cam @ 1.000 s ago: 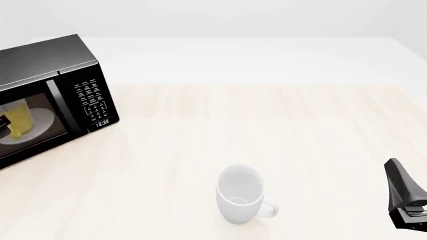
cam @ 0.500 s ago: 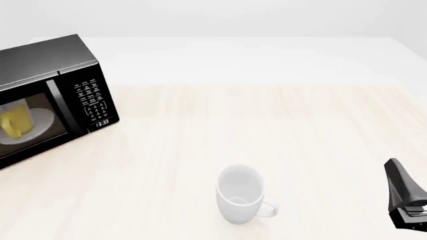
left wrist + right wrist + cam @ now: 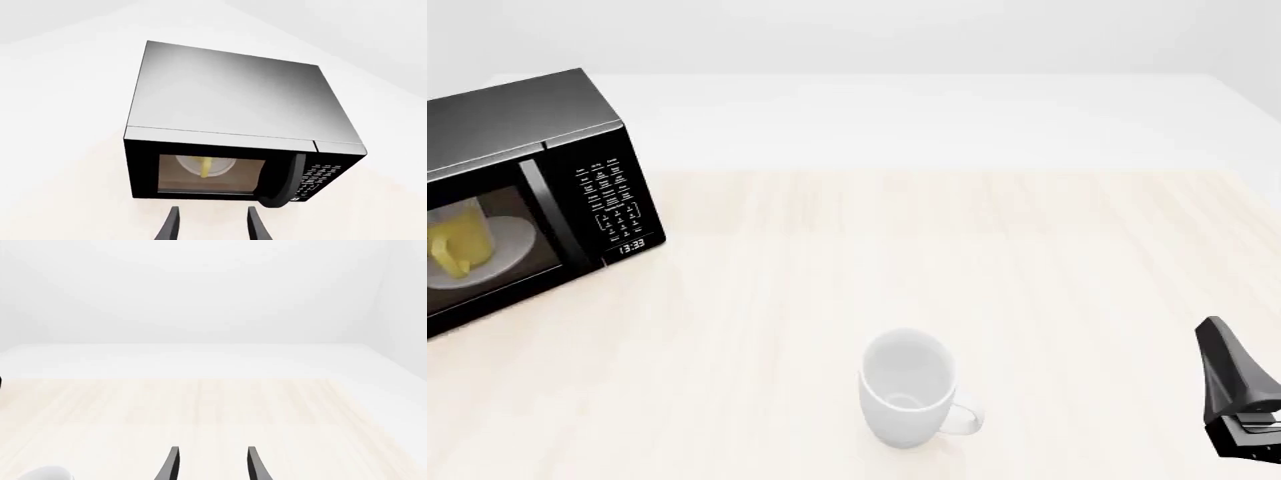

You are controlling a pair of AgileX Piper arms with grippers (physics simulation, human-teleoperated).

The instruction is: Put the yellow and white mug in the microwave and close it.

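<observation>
Yellow and white mug (image 3: 459, 243) seated on the white plate (image 3: 510, 240) inside the closed microwave (image 3: 527, 190), left gripper (image 3: 212, 225) spread before the door, right gripper (image 3: 211, 463) spread, white mug (image 3: 908, 388) at table centre.

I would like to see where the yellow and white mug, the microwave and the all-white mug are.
yellow and white mug (image 3: 459, 240), front view, on its yellow side.
microwave (image 3: 613, 205), front view, on the keypad panel.
all-white mug (image 3: 905, 400), front view, on its outer wall.
</observation>
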